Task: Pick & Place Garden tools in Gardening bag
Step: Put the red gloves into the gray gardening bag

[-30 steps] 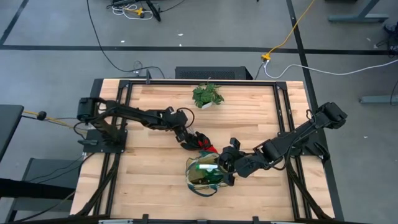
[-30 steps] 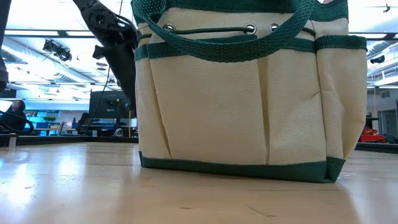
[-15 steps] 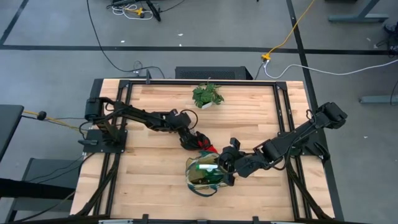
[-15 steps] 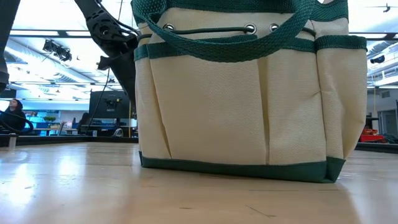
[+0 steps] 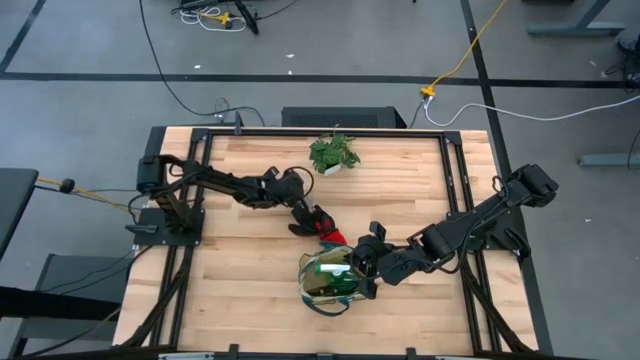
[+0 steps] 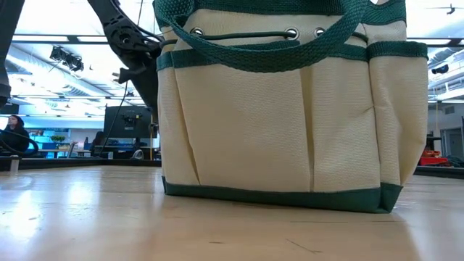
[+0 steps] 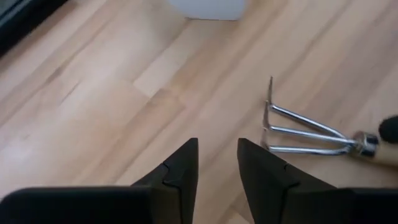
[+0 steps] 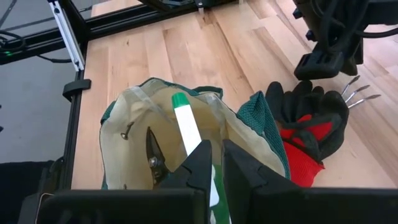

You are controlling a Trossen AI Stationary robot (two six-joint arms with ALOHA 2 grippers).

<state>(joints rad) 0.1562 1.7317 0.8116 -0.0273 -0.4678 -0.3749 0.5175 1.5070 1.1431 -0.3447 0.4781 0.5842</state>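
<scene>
The beige gardening bag with green trim (image 5: 328, 285) stands near the table's front; it fills the low view (image 6: 290, 116). My right gripper (image 5: 358, 268) is over its open mouth, shut and empty above the green-and-white spray bottle (image 8: 185, 124). Dark pruning shears (image 8: 152, 158) lie inside the bag. The red-and-black gloves (image 5: 327, 233) lie on the table just beyond the bag. The metal rake (image 7: 298, 132) lies flat on the table by them. My left gripper (image 5: 304, 216) is open and empty above the table, beside the rake's prongs. My right gripper has nothing between its two fingers; the spray bottle is beyond them. The fingers slant down from the table's right side into the bag's mouth. My own fingers hide part of the bottle. The bottle stands tilted inside the bag.
A leafy potted plant (image 5: 333, 153) in a white pot (image 7: 208, 7) stands at the table's far edge. Black frame rails (image 5: 455, 190) run along the table's sides. Bare wood lies left of the bag.
My left gripper has drawn back from the gloves toward the table's far edge. The gloves, the bag and my right gripper have stayed where they were.
</scene>
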